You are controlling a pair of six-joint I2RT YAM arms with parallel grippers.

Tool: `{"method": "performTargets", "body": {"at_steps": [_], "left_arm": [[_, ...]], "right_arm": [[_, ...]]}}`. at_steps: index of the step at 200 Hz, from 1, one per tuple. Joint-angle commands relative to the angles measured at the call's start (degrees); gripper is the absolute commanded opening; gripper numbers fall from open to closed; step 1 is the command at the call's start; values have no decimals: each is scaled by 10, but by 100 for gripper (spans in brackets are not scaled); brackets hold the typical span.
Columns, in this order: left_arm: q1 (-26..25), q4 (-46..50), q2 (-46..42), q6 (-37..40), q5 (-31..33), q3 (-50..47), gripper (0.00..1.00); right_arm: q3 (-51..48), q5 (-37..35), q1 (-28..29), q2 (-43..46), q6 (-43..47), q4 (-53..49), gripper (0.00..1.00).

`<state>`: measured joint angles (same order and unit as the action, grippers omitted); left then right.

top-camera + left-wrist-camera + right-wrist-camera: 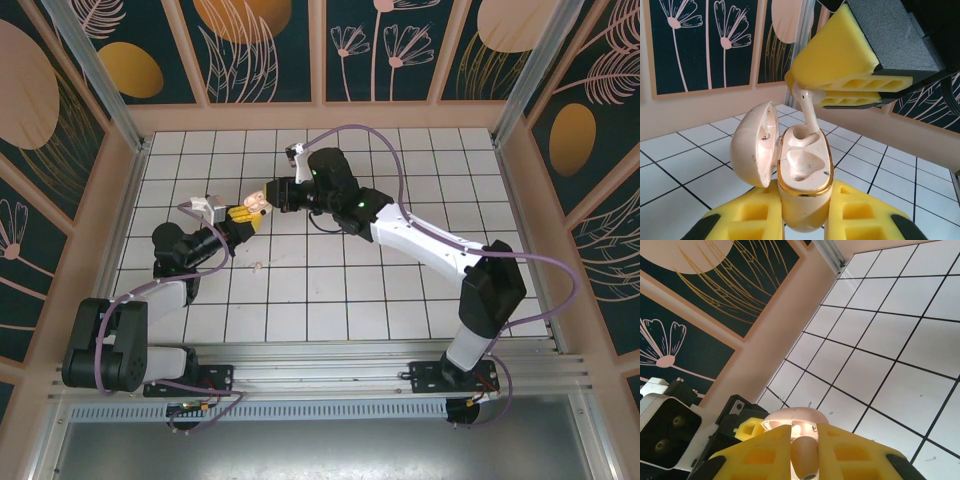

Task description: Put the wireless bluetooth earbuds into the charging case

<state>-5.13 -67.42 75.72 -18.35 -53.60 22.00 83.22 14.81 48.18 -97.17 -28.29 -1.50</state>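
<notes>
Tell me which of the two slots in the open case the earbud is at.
The upper slot in the left wrist view, farther from the left gripper: the stem of the earbud reaches it. The lower slot is empty.

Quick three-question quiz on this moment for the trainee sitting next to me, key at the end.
1. Which gripper holds the charging case?
2. True or false: the case is closed.
3. The earbud in the right gripper is:
A. fully seated in the case
B. stem down, with its tip at a socket of the case and its head clamped between the fingers
C. dropped clear of the case

Key
1. The left gripper, with the case upright between its fingers.
2. False: its lid stands open to one side.
3. B
</notes>
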Motion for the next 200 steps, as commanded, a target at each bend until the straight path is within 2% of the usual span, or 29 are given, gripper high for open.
{"method": "performTargets", "body": {"at_steps": [1,111,200], "left_arm": [[6,-25,-13,-6,-7,14,2],[6,-19,-13,-1,-8,25,2],[6,26,-26,32,-13,34,1]], "right_arm": [[19,-22,9,-5,25,-22,18],[26,-56,23,8,77,-70,17],[41,-100,36,12,114,-122,17]]}}
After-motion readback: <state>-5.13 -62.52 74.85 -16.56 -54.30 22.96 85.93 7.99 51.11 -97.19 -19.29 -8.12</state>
